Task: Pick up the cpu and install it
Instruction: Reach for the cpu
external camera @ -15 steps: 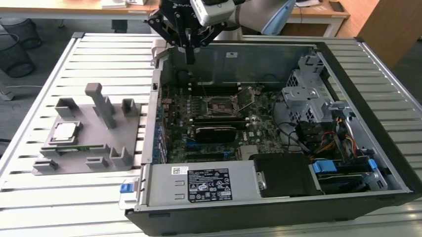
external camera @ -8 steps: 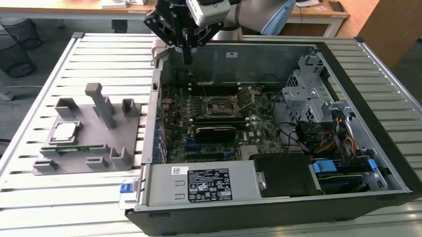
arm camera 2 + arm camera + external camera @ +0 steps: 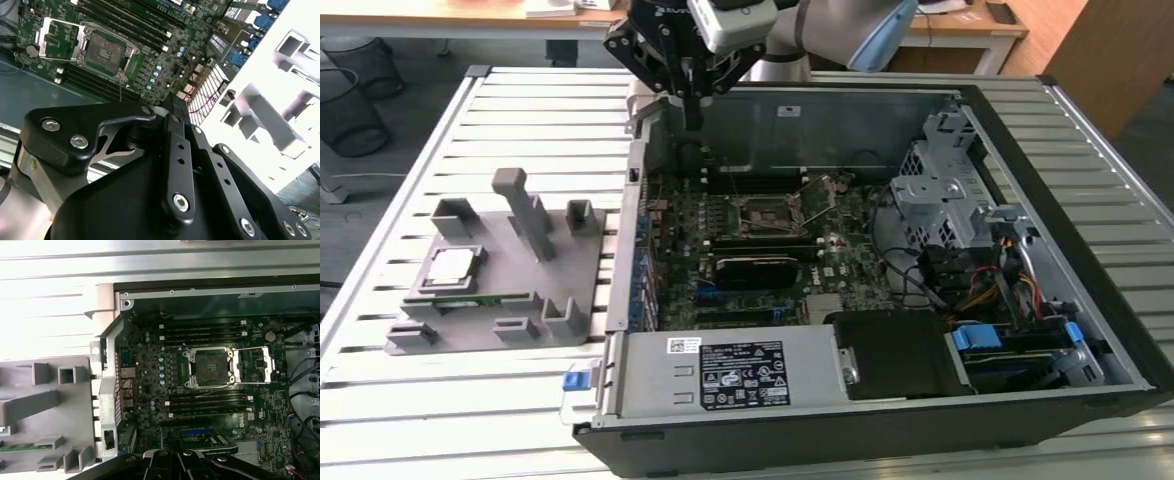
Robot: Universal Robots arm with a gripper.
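Colleague: Where is the tool right now?

Me: I have the black two-finger gripper [image 3: 695, 112] in the upper middle of the exterior view. It hangs over the rear edge of the open black computer case [image 3: 881, 450], tips pointing down, above the green motherboard [image 3: 847, 255] and touching nothing

Colleague: Wide or narrow?

Me: Narrow. In the second wrist view I see the black fingers [image 3: 178, 150] pressed together, closed on themselves

Colleague: And the cpu?

Me: The small square cpu with the shiny silver-grey metal top [image 3: 451, 266] lies flat in a recess of the light grey plastic fixture [image 3: 520, 310]. That is on the exterior view's left at middle height, well apart from the gripper. Just below it in that frame a narrow green memory stick [image 3: 467, 298] lies along the fixture. The fixture stands on the white slatted metal table [image 3: 414, 410], just beside the case

Colleague: How does the socket look?

Me: The dark square socket with its metal frame [image 3: 767, 212] sits in the centre of the exterior view, between rows of black memory slots [image 3: 754, 242]. In the first wrist view I see its silver load plate [image 3: 261, 364] folded back beside the dark bed
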